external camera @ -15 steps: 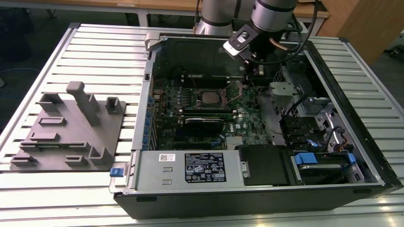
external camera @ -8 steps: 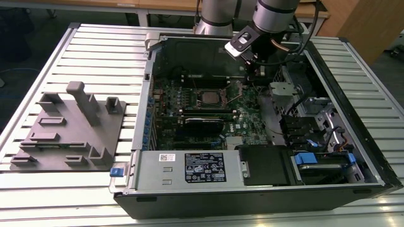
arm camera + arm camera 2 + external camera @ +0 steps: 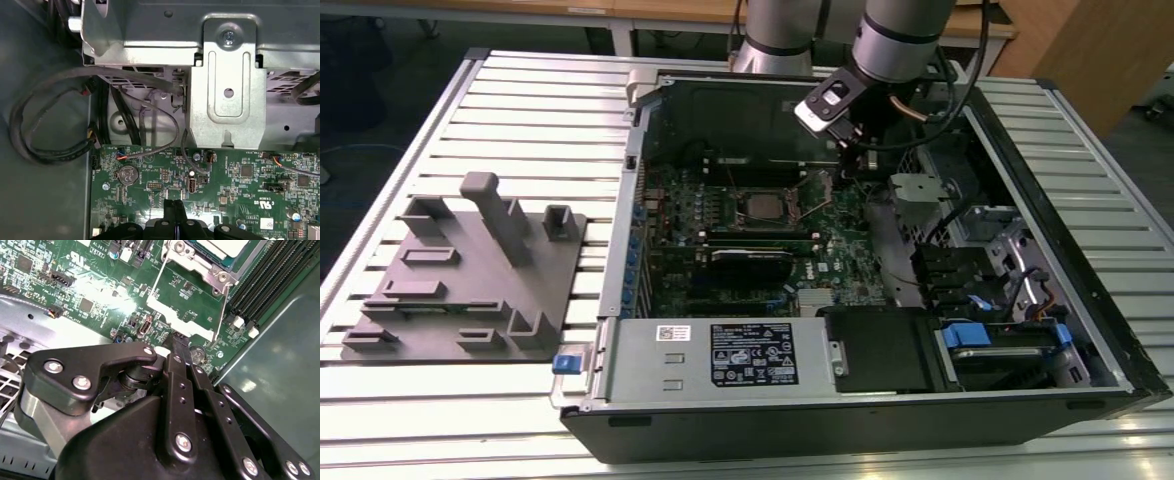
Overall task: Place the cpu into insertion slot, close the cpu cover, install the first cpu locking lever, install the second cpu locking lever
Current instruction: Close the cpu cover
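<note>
Cpu (image 3: 225, 246): one, inside one cpu cover (image 3: 212, 272) | locking levers (image 3: 221, 315): two | end effector (image 3: 180, 345): closed, holding nothing

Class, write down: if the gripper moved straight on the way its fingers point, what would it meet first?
Probably the green motherboard, close beside a locking lever; the gripper points down at it, but depth is unclear.

The cpu (image 3: 758, 206) on motherboard (image 3: 847, 235) inside computer case (image 3: 854, 425); fixture block (image 3: 467, 270) at the exterior view's left.
</note>
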